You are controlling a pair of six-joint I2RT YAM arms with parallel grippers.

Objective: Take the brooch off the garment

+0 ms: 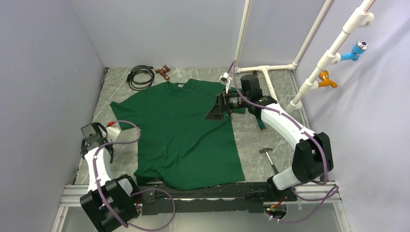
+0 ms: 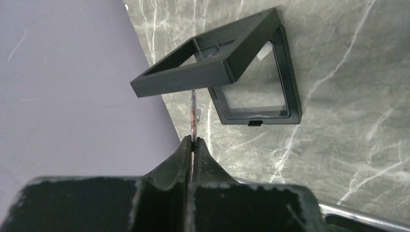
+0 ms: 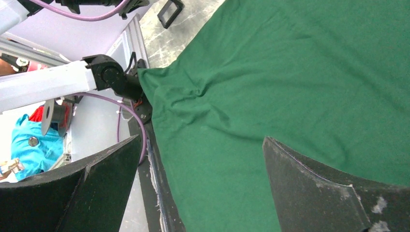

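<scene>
Closest to the top camera, both arm bases sat at the near edge of the grey marble-patterned table [image 1: 251, 142]. On the left side, the left gripper [image 2: 193, 140] was found with its jaws pressed together on the brooch [image 2: 194, 113]. The brooch was seen edge-on as a thin disc standing upright out of the fingertips, pale with pinkish marks along its rim. It was clear of the garment [image 1: 179, 130], held above bare table off the shirt's left sleeve. Just beyond it lay a black square case [image 2: 256, 92] with a clear window, its lid frame raised and tilted. The brooch's upper edge met the lower edge of that lid in the wrist view, but whether the two touched could not be told. The garment, a dark green T-shirt, lay spread flat across the middle of the table, hem towards the bases and neck towards the far wall. A hammer [image 1: 267, 155] lay on the table to the right of the hem. Farther back, the right gripper [image 3: 202, 140] hung over the shirt's right sleeve area with its fingers spread wide, holding nothing — only green cloth showed between them. At the far edge were a coiled black cable [image 1: 140, 76] left of the collar and a white pipe frame [image 1: 270, 67] in the right corner.
</scene>
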